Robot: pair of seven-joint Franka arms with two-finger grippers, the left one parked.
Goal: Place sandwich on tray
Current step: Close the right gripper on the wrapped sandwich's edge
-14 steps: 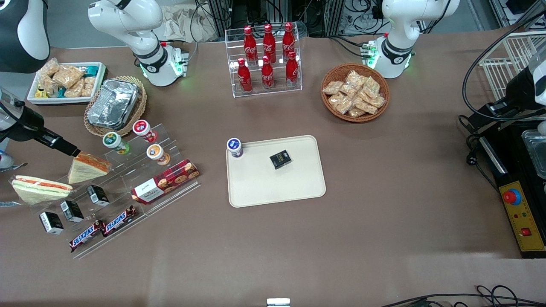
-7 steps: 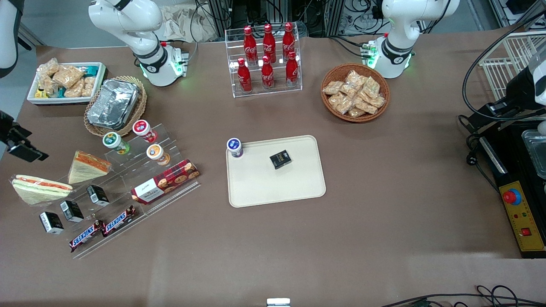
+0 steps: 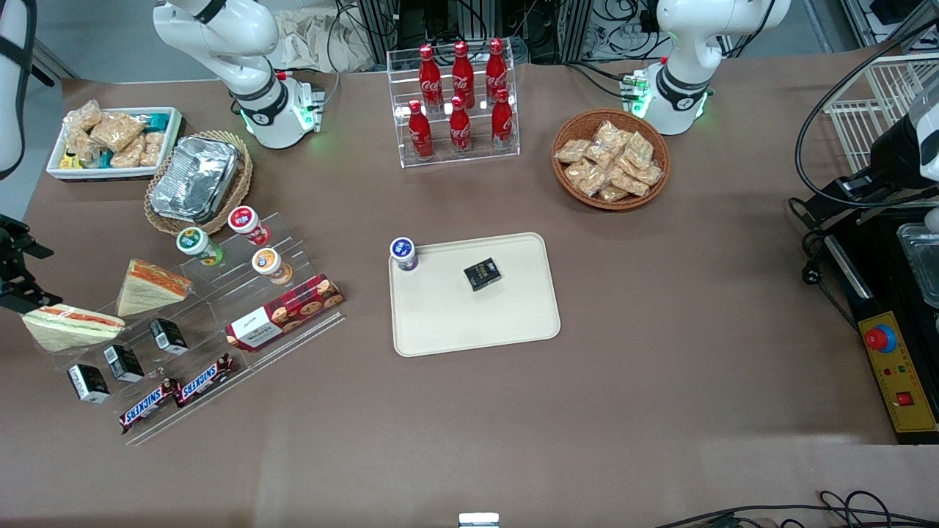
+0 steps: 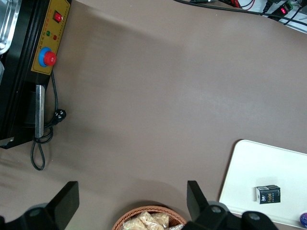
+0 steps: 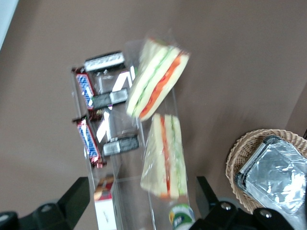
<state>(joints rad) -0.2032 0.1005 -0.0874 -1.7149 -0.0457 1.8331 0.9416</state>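
The gripper (image 3: 22, 292) is seen at the working arm's end of the table, high over the tip of the sandwich (image 3: 67, 326). The two do not touch. In the wrist view the fingers (image 5: 76, 194) are spread wide apart and nothing is held between them.

The sandwich (image 5: 158, 79) is laid on its side on a clear stand (image 3: 213, 308), with its red and green stripe turned up. A yellower wedge (image 3: 150, 286) is set just beside it, farther from the front camera and nearer the foil container (image 3: 195, 178).

The tray (image 3: 477, 323) is found at the middle of the table, well apart from the sandwich. A blue-lidded cup (image 3: 403, 253) is stood in one corner of it, and a black box (image 3: 482, 273) is placed near its middle.
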